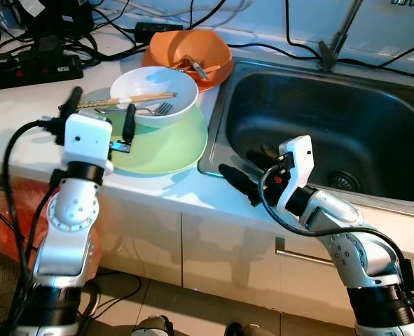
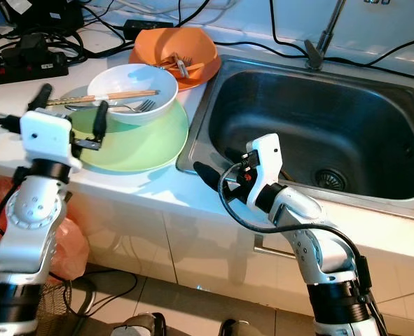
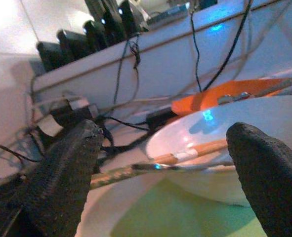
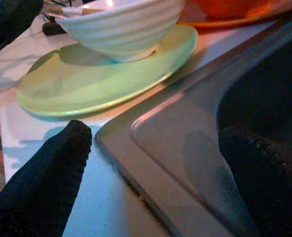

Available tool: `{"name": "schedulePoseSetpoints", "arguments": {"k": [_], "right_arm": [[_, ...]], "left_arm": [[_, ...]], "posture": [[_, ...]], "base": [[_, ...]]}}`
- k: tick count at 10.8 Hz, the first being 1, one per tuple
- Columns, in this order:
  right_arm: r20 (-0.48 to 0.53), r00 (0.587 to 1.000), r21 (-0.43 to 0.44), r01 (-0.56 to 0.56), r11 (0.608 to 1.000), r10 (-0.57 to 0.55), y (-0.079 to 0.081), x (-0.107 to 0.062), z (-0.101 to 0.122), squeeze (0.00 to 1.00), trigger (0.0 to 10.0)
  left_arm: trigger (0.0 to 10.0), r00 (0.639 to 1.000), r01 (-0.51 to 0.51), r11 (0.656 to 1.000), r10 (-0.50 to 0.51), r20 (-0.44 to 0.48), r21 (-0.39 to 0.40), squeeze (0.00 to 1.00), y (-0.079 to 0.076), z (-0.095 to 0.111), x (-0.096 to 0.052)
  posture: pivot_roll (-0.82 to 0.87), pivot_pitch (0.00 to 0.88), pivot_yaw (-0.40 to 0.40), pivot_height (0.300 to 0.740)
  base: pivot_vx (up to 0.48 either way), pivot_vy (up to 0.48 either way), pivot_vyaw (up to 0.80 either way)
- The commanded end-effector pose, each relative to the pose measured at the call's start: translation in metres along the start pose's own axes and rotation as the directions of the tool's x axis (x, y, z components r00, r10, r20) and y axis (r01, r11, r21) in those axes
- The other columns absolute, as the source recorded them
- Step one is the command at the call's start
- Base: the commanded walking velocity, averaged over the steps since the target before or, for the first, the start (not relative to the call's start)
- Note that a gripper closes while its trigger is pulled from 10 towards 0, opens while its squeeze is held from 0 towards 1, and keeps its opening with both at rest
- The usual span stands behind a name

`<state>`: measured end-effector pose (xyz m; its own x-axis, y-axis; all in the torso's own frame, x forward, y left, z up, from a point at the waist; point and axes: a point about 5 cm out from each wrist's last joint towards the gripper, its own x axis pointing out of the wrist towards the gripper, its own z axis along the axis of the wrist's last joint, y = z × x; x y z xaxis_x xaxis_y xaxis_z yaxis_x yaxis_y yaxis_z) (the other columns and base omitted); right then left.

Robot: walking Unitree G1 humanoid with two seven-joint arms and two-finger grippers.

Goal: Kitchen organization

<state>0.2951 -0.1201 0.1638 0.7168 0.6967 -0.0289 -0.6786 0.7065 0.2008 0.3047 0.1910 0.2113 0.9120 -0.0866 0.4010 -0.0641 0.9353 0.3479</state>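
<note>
Your left gripper hangs spread wide and empty, its fingers well above the left side of the green plate; just ahead sits the white bowl with chopsticks and a fork laid across it, the orange bowl beyond. To lift the bowl cleanly, I'd advise closing on its rim, clear of the loose utensils. Your right gripper is also parted and empty, hovering over the sink corner. No readable writing appears anywhere
</note>
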Motion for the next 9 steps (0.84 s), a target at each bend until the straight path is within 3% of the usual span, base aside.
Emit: {"name": "schedulePoseSetpoints", "arguments": {"k": [1, 3, 4, 5, 9], "right_arm": [[0.005, 1.000, -0.011, -0.006, 1.000, 0.006, 0.003, -0.002, 0.003, 1.00, 10.0], [0.003, 1.000, -0.020, -0.011, 1.000, 0.011, 0.005, -0.004, 0.005, 1.00, 10.0], [0.003, 1.000, -0.022, -0.013, 1.000, 0.014, 0.006, -0.004, 0.005, 1.00, 10.0], [0.001, 1.000, -0.026, -0.018, 0.999, 0.018, 0.007, -0.004, 0.006, 1.00, 10.0], [-0.009, 0.999, -0.029, -0.036, 0.999, 0.036, 0.008, -0.005, 0.005, 0.93, 10.0]], "left_arm": [[10.0, 1.000, 0.018, 0.999, -0.018, -0.020, -0.037, 0.16, -0.001, -0.003, 0.003], [10.0, 0.997, 0.068, 0.994, -0.070, -0.016, -0.085, 0.00, -0.007, -0.003, 0.009], [6.4, 0.996, 0.082, 0.991, -0.083, -0.010, -0.104, 0.00, -0.007, -0.002, 0.011], [0.0, 0.995, 0.099, 0.986, -0.100, 0.000, -0.133, 0.00, -0.007, -0.002, 0.013], [0.0, 0.995, 0.103, 0.980, -0.103, 0.008, -0.173, 0.00, -0.006, -0.001, 0.016]], "posture": [[0.10, 0.129, -0.050, 0.740], [0.09, 0.132, -0.049, 0.740], [0.09, 0.132, -0.049, 0.740], [0.09, 0.131, -0.048, 0.740], [0.09, 0.129, -0.047, 0.740]], "base": [[0.000, 0.000, 0.00], [0.000, 0.000, 0.00], [0.000, 0.000, 0.00], [0.000, 0.000, 0.00], [0.000, 0.000, 0.00]]}}
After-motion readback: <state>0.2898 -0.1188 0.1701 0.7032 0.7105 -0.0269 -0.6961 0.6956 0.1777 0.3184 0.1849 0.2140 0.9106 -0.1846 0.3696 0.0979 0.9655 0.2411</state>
